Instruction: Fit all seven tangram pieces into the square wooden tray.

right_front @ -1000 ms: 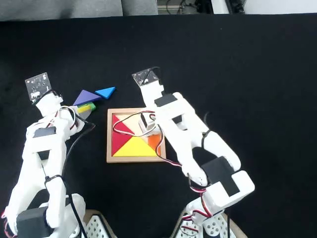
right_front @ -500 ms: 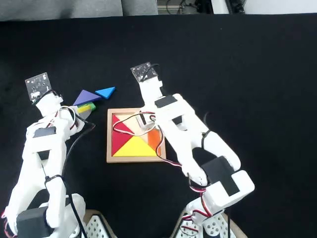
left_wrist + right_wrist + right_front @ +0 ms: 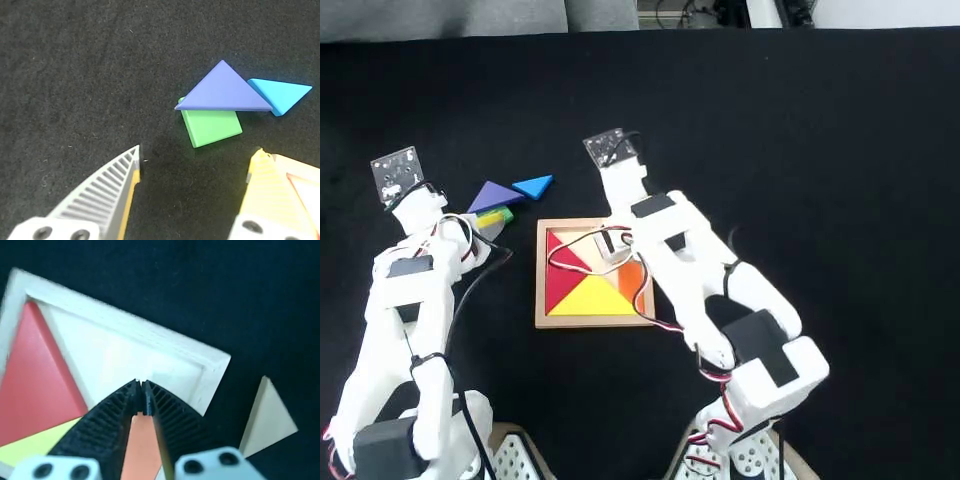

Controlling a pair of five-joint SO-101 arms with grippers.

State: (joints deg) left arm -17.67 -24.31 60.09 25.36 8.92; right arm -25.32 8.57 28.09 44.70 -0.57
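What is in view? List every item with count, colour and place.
tray: one, pale wood, on the cloth between the arms
red triangle: one, inside the tray
yellow triangle: one, inside the tray, against the red
orange piece: one, inside the tray, beside the yellow
purple triangle: one, outside the tray, partly over the green piece
green piece: one, on the cloth
blue triangle: one, against the purple
cream triangle: one, beside a tray corner
cloth: one, black
left claw: open, near the green piece
right claw: shut, over the tray
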